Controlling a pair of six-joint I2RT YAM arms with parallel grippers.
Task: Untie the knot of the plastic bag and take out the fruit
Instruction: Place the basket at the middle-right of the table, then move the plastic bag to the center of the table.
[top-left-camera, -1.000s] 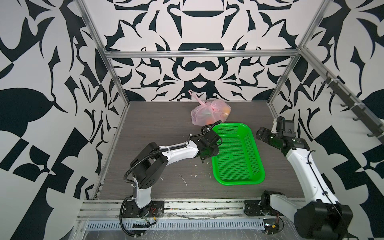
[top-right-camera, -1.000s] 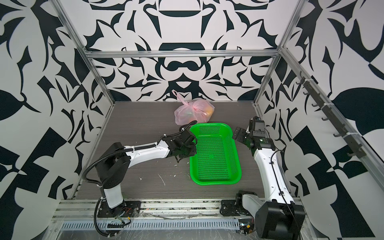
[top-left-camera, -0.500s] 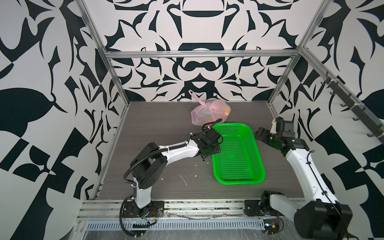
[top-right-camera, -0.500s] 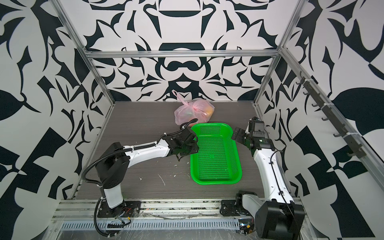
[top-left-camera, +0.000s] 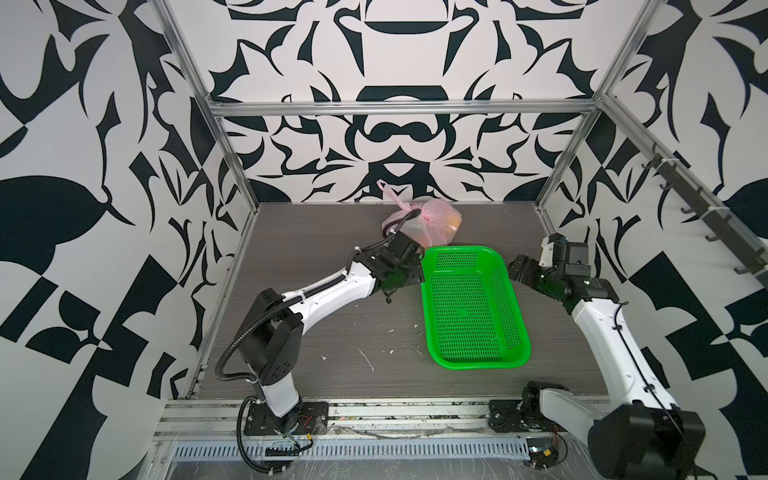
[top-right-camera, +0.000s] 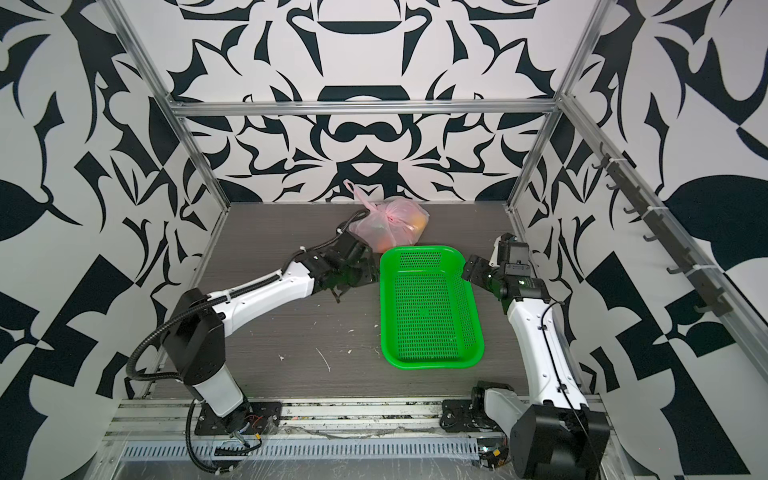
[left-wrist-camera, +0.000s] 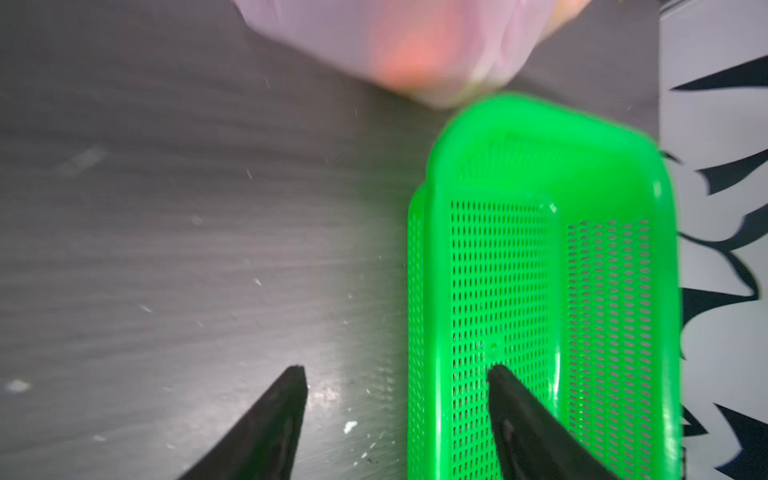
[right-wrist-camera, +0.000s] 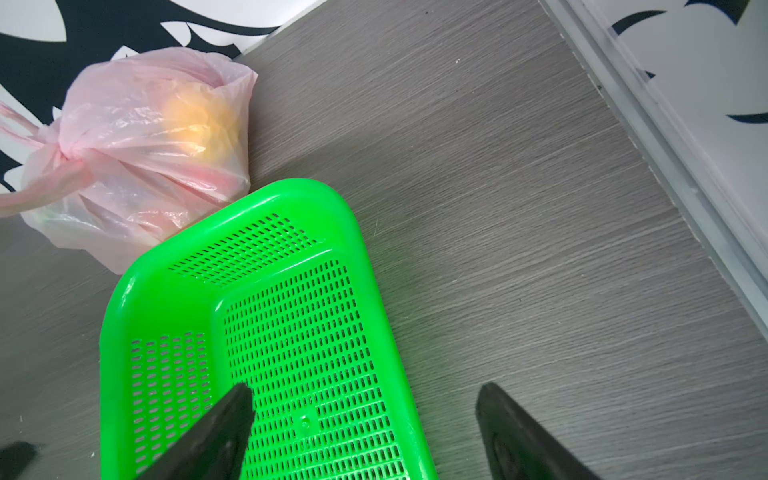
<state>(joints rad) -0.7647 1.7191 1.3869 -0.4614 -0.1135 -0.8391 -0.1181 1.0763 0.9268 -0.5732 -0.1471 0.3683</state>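
left tool (left-wrist-camera: 395, 369) opened wide, shifted toward the plastic bag (top-left-camera: 436, 220), right tool (right-wrist-camera: 365, 387) edged nearer the basket (top-left-camera: 461, 249)

A grey wood-grain table (top-left-camera: 316, 232) fills the middle of both top views. A green perforated basket (top-left-camera: 478, 365) sits flat on it, right of centre, its long side running up the frame. A pink plastic bag (top-left-camera: 432, 224) lies just above the basket's upper-left corner, near the table's far edge. Small white scraps (top-left-camera: 368, 359) dot the lower centre, left of the basket.
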